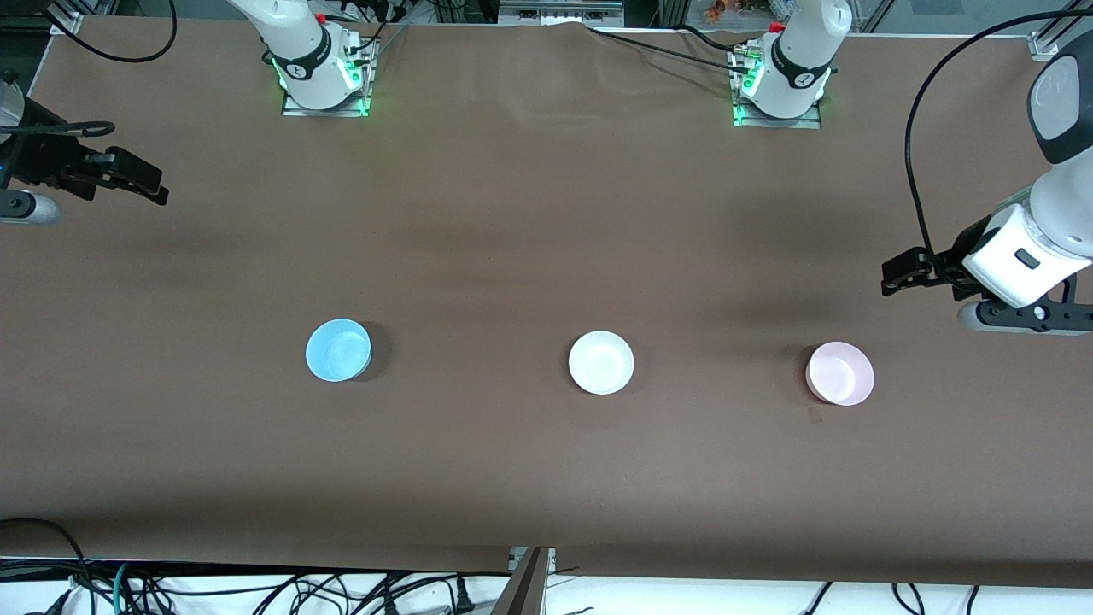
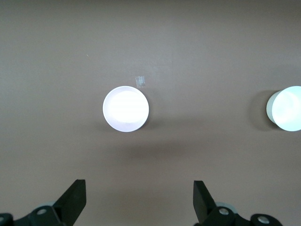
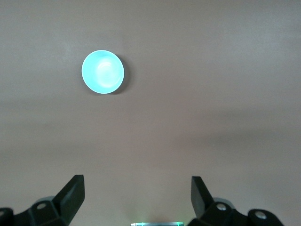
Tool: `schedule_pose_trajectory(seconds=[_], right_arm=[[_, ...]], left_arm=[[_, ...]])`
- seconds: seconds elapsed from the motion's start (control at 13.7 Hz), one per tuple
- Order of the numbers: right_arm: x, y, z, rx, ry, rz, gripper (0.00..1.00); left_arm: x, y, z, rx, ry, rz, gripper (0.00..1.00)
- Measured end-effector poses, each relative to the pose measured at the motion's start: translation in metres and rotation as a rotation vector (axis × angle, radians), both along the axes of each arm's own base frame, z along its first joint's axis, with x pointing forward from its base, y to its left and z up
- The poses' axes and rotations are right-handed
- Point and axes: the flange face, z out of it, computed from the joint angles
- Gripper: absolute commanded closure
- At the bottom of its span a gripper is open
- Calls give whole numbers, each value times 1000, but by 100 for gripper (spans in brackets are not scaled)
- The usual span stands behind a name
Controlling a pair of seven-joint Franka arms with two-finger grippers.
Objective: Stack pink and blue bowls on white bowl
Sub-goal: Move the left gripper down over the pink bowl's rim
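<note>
White plastic marks the target: the white bowl (image 1: 601, 362) sits upright on the brown table (image 1: 546, 213), midway along a row of three. Toward the left arm's end of the table lies the pink bowl (image 1: 840, 372), and toward the right arm's end the blue bowl (image 1: 339, 349); each stands well apart from the white one, about level with it in the row. All three are empty and nothing is stacked yet.

Out at the ends, the left gripper (image 1: 895, 278) hangs in the air near the pink bowl's end of the table, its jaws spread wide and holding nothing; in the left wrist view its fingers (image 2: 75, 197) frame bare cloth with a pale bowl (image 2: 126, 108) ahead. The right gripper (image 1: 141, 179) hovers over the table's edge at the blue bowl's end, likewise released and empty.

By my reading, the task stands at its very first step: the reach for a coloured bowl. Next, either arm must come down over its nearer bowl, straddle the rim with one finger inside and one outside, and pinch before lifting it toward the middle.
</note>
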Motion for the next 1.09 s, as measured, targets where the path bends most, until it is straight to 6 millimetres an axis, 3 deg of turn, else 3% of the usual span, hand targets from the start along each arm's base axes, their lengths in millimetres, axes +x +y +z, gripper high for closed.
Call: schedule_pose_trajectory(seconds=[0.44,0.73,1.09], right_arm=[[0,0,0,0,-2,0,0],[0,0,0,0,-4,-1,0],[1,0,1,0,-8,-1,0]], left_arm=[[3,7,-4,-1,-10,0,0],[5,9,-24,-1,-12,4,0],[8,10,-33,-2,-25,7,0]])
